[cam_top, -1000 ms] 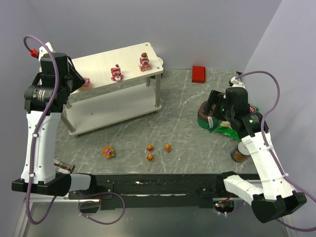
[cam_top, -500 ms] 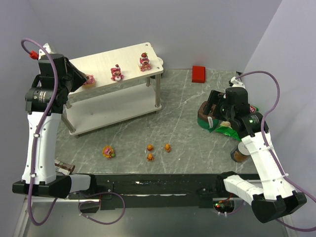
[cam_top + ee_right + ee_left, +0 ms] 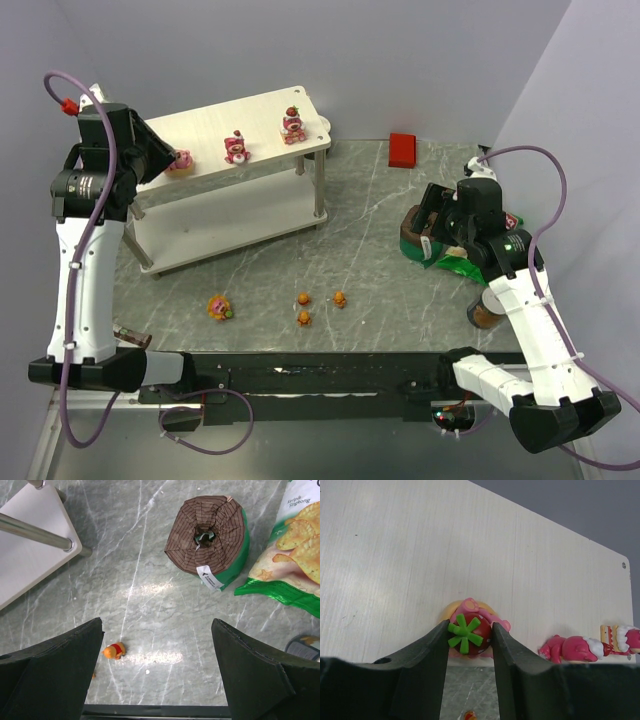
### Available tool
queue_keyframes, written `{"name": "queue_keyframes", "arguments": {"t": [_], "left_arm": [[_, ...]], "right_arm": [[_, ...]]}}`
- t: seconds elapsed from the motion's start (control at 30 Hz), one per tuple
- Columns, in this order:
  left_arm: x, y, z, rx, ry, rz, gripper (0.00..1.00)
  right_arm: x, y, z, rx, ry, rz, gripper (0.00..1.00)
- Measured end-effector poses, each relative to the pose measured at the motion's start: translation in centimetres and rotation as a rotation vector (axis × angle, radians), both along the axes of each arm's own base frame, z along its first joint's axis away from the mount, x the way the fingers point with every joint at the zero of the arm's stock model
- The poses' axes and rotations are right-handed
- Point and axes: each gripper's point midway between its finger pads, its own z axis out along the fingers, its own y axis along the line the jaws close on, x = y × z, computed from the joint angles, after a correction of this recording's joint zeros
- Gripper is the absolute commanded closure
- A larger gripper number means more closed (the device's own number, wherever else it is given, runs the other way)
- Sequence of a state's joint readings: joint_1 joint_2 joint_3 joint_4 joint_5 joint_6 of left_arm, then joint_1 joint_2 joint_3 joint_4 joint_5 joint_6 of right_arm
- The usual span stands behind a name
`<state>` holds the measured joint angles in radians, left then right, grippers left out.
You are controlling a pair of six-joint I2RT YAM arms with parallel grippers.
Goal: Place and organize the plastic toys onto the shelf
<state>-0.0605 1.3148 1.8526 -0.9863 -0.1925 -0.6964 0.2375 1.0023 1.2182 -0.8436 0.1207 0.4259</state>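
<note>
Strawberry bear [image 3: 470, 632] sits at the near edge of the shelf's [image 3: 420, 555] top board, with my left tool [image 3: 470, 626] opening to release it. Two more pink bears [image 3: 237, 147] [image 3: 292, 125] stand further along that board. Flower-faced toy [image 3: 219, 308] and three orange bears [image 3: 303, 298] [image 3: 340, 299] [image 3: 304, 319] lie on the worktop [image 3: 380, 230]. My right tool [image 3: 157, 645] hangs spread wide above it.

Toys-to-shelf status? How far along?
Done: two strawberry bears stand on the shelf top. In hand: the left gripper is releasing a third bear at the board's edge. Left: the flower-faced toy and three small orange bears on the table; right gripper open, empty.
</note>
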Motion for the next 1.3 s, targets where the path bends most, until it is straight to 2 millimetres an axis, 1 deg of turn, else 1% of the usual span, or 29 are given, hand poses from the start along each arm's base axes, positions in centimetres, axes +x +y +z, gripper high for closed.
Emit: {"name": "queue_keyframes", "arguments": {"t": [0.2,0.3,0.33,0.4,0.43,0.6,0.63,0.67,0.8,0.83,0.87,0.93,1.0,1.1,1.17,1.23,1.27,1.3], "left_arm": [[0.1,-0.1,0.0,-0.003,0.013,-0.007,0.54],[0.1,0.0,0.0,-0.003,0.014,-0.007,0.49],[0.1,0.0,0.0,-0.003,0.014,-0.007,0.45],[0.1,0.0,0.0,-0.002,0.013,-0.007,0.41],[0.1,0.0,0.0,-0.001,0.013,-0.007,0.38],[0.1,0.0,0.5,-0.001,0.001,-0.006,0.30],[0.1,0.1,0.7,-0.001,-0.006,-0.005,0.26],[0.1,0.1,0.9,-0.001,-0.013,-0.005,0.23],[0.1,0.0,2.3,-0.004,-0.065,-0.007,0.17],[0.0,0.0,2.8,-0.004,-0.086,-0.010,0.14],[-0.3,-0.1,3.5,-0.005,-0.116,-0.015,0.13],[-1.3,-0.3,4.6,0.002,-0.176,-0.039,0.10],[-3.3,-0.7,5.7,0.015,-0.247,-0.079,0.08],[-7.3,-1.9,7.2,0.036,-0.357,-0.179,0.06],[-10.0,-3.3,7.9,0.047,-0.421,-0.274,0.05],[-12.3,-4.6,8.0,0.044,-0.474,-0.362,0.04],[-13.2,-5.3,7.6,0.038,-0.490,-0.405,0.04],[-13.7,-5.7,6.9,0.029,-0.490,-0.428,0.04]], "right_arm": [[0.1,0.1,0.2,0.003,-0.007,0.002,0.04],[0.0,0.0,0.2,0.003,-0.009,0.002,0.04],[0.0,0.0,0.2,0.004,-0.010,0.002,0.04],[0.0,0.0,0.2,0.004,-0.011,0.002,0.04],[0.0,0.0,0.2,0.004,-0.011,0.002,0.04],[0.1,0.1,0.3,0.006,-0.016,0.001,0.04],[0.1,0.1,0.3,0.007,-0.017,0.001,0.04],[0.1,0.1,0.3,0.007,-0.017,0.001,0.04],[0.1,0.1,0.3,0.007,-0.017,0.001,0.04],[0.1,0.1,0.3,0.007,-0.017,0.001,0.04],[0.1,0.1,0.3,0.007,-0.016,0.001,0.04],[0.1,0.1,0.3,0.007,-0.017,0.002,0.04],[0.1,0.1,0.3,0.007,-0.016,0.003,0.04],[0.2,0.2,0.2,0.007,-0.011,0.005,0.04],[0.2,0.2,0.1,0.007,-0.007,0.006,0.04],[0.3,0.2,0.0,0.006,-0.005,0.005,0.04],[0.3,0.2,0.0,0.005,-0.003,0.005,0.04],[0.3,0.2,0.0,0.006,-0.002,0.005,0.04]]}}
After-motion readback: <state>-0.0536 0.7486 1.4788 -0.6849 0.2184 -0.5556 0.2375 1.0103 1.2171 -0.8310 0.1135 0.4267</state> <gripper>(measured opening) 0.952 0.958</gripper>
